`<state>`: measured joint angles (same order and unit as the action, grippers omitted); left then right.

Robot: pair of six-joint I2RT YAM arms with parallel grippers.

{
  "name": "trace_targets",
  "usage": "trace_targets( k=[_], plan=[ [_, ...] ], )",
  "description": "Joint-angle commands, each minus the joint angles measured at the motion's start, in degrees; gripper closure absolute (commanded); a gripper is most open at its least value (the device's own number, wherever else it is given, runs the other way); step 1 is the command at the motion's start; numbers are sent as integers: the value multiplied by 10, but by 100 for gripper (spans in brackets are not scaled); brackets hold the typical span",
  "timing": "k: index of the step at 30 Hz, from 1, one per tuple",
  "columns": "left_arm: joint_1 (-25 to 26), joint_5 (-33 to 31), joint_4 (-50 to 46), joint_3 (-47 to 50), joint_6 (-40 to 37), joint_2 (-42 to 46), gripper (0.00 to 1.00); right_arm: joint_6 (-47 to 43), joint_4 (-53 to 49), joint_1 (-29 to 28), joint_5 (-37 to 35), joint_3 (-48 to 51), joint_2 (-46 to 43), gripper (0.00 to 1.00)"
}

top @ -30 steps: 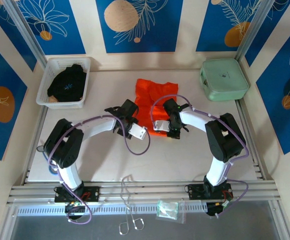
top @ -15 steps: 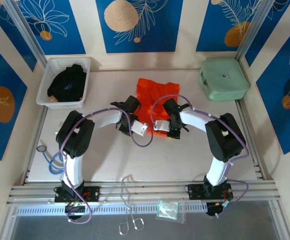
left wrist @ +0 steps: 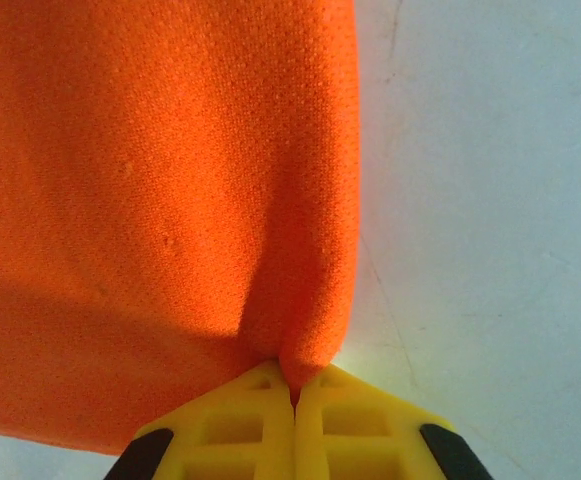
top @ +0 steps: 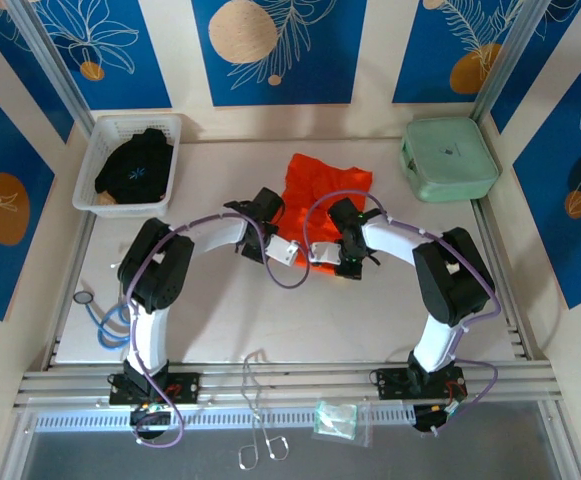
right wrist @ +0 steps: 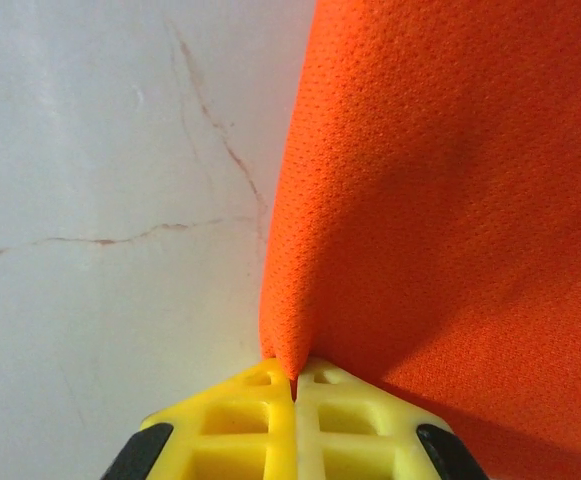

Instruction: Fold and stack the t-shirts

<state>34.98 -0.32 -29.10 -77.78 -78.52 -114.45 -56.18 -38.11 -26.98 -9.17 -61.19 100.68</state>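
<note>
The orange t-shirt [top: 327, 182] lies bunched on the white table [top: 220, 320], just beyond both wrists. My left gripper [left wrist: 293, 385] is shut on a pinched fold at the shirt's left edge [left wrist: 300, 300], its yellow fingers [left wrist: 240, 420] pressed together. On the opposite edge of the shirt [right wrist: 420, 200], my right gripper [right wrist: 293, 378] is shut on a fold in the same way. From above, the left gripper [top: 270, 212] and the right gripper [top: 338, 218] sit at the shirt's near corners. The black t-shirt [top: 138, 165] with a pale-blue mark lies in a white basket [top: 135, 122] at the back left.
A mint-green hard case [top: 448, 158] stands at the back right corner. Purple cables [top: 290, 275] loop off both arms over the table. On the front rail lie metal tongs [top: 260, 445] and a small plastic bag [top: 336, 420].
The left gripper moved right to the shirt's edge and shut on it. The shirt's far part has shifted up and right. The right gripper held its grip.
</note>
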Motion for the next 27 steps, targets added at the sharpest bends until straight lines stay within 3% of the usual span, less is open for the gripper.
trace_targets(
  k=[1, 11, 21, 27],
  plan=[
    [-7, -28, 19, 41, -1, 1, 100, -9, -30, 1, 26, 21, -16, 100],
    [24, -37, -24, 124, 27, 162, 100, 29, -64, -30, 21, 37, -105, 100],
    [110, -79, -134, 182, 61, 350, 100, 103, -144, -113, 6, 64, -243, 100],
    [151, -84, -203, 161, 89, 431, 100, 142, -196, -143, -6, 48, -309, 100]
  ],
)
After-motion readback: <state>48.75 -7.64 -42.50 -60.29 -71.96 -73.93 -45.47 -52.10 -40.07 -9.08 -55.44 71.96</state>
